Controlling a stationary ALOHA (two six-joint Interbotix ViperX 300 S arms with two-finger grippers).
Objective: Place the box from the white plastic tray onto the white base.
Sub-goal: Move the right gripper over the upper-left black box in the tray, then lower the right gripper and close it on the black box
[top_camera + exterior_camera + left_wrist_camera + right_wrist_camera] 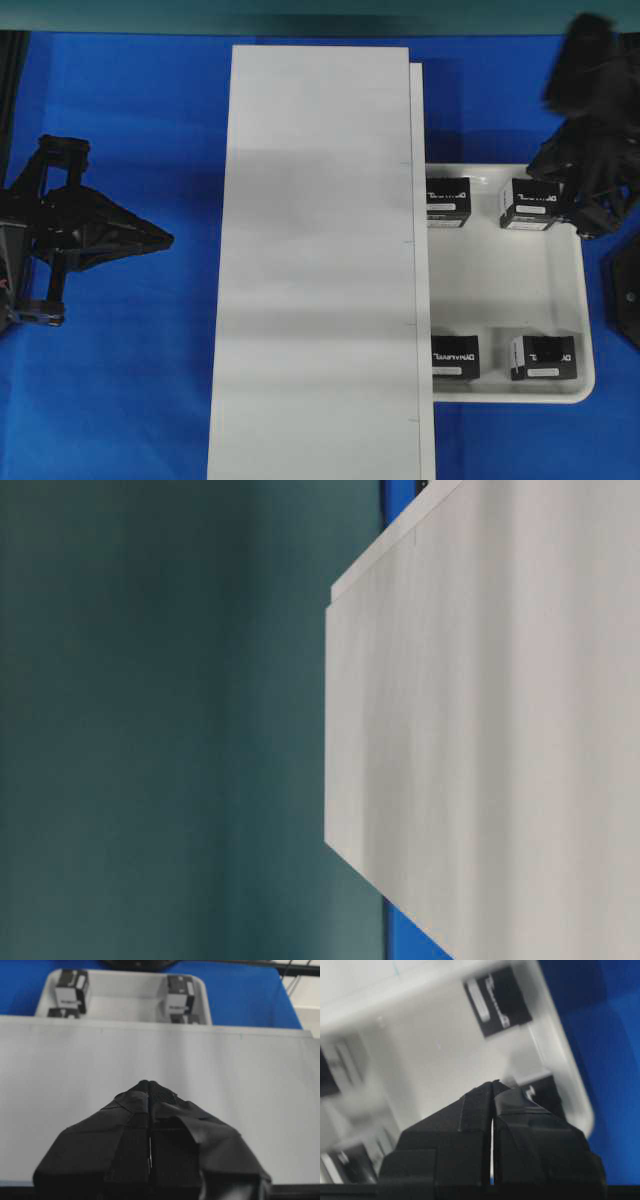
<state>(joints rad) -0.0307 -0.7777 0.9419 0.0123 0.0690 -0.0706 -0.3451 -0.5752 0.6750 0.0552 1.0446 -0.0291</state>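
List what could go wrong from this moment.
1. The right end effector is shut above the white plastic tray; descending that way, it would push a box rather than grasp it.
2. The white base overlaps the tray's near boxes, hampering access there.

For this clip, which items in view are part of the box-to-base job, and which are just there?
Part of the job:
- white plastic tray
- four near-identical black boxes in it; one to move, e.g. the box nearest the right gripper
- white base, nothing on it yet
- right gripper, shut and empty over the tray

Just there:
- blue table cover
- left gripper, shut, beside the base
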